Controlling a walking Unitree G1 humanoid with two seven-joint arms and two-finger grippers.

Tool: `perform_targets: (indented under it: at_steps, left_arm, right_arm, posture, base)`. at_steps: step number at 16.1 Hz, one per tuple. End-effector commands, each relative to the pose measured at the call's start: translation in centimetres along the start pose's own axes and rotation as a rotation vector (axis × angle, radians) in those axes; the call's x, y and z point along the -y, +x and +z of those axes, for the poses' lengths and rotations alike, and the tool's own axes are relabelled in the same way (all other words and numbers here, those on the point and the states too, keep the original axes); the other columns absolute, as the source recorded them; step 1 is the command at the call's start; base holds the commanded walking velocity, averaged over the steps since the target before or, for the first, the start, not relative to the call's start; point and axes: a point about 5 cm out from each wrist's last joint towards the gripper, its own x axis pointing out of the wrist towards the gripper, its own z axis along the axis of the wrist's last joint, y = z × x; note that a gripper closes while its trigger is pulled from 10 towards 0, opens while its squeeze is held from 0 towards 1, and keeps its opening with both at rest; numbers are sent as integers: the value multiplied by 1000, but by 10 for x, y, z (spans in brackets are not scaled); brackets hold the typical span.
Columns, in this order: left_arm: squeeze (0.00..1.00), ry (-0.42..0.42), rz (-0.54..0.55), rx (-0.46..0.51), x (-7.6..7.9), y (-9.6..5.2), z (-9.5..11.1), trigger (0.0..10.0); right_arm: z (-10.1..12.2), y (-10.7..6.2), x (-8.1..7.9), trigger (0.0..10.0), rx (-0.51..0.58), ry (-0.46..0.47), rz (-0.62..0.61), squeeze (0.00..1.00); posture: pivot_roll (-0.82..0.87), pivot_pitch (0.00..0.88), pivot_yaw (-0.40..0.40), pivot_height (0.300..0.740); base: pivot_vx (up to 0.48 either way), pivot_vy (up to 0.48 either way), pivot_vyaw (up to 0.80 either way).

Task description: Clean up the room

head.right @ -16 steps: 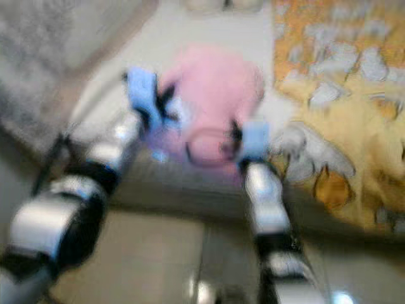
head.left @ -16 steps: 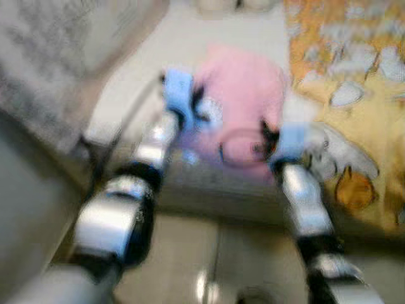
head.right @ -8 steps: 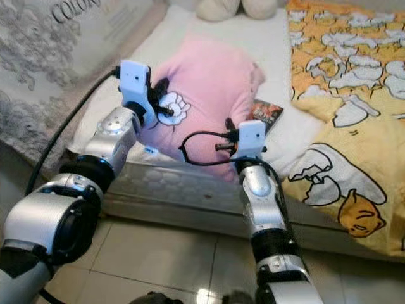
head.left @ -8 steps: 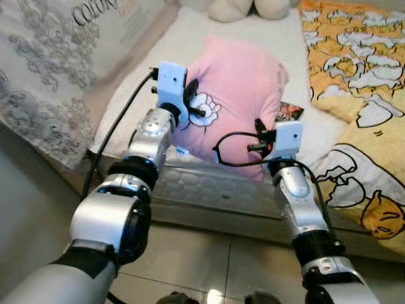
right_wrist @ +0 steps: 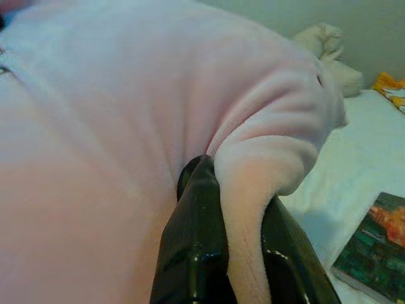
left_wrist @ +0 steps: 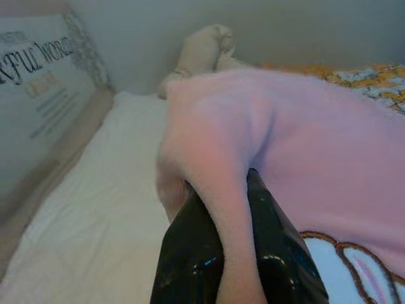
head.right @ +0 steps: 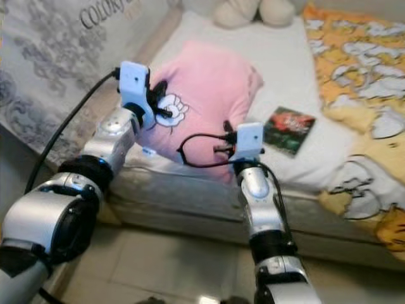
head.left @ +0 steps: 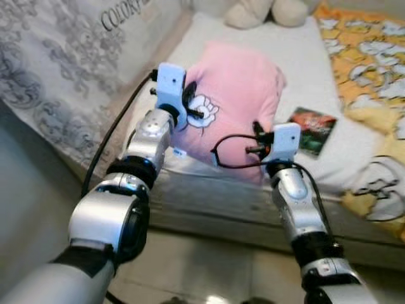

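The pink pillow (head.left: pixel 237 101) is held over the bed (head.left: pixel 297 69), in the centre of the frame, near the bed's front edge. A white cartoon-hand print (head.left: pixel 204 113) shows on its left face.

Left gripper (left_wrist: pixel 239 253): positioned at the left side of the pillow, centre-left of the frame. In the left wrist view, both black fingers (left_wrist: pixel 190 253) are closed on a fold of the pink fabric, which passes between them.

Right gripper (right_wrist: pixel 243 253): positioned at the lower right part of the pillow, centre of the frame. In the right wrist view, its fingers (right_wrist: pixel 196 247) are likewise clamped on a pinched ridge of pink fabric.

Items on the bed:
- A dark book (head.left: pixel 313 123) with a red and green cover lies flat on the white sheet, just right of the pillow, apart from it.
- An orange and yellow patterned blanket (head.left: pixel 373 69) covers the right side of the frame.
- A cream plush toy (head.left: pixel 266 11) sits at the top centre.
- A grey patterned panel with lettering (head.left: pixel 69 69) stands at the upper left, beside the bed.

The tiled floor (head.left: pixel 209 266) occupies the lower part of the frame.
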Motion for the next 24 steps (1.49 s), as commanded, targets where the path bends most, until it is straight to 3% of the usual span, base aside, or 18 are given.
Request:
perform_targets:
  at_steps: [1,9,13,24]
  left_arm:
    - [0,22,31,59,-8,3,19,10000]
    - [0,3,-13,71,0,5,20,10000]
    - [0,14,60,68,-6,4,20,10000]
    - [0,-1,83,45,-6,4,16,10000]
  right_arm:
    - [6,2,3,10000,27,9,-16,0]
    - [4,0,4,10000,22,5,-17,0]
    - [3,0,4,10000,16,6,-20,0]
    - [0,-2,3,10000,2,6,-9,0]
  posture:
    - [-15,0,69,740]
    - [-22,0,78,740]
    - [-23,0,79,740]
    - [-20,0,79,740]
  base:
    - [292,379,0]
    - [302,324,0]
    - [240,0,0]
    - [480,0,0]
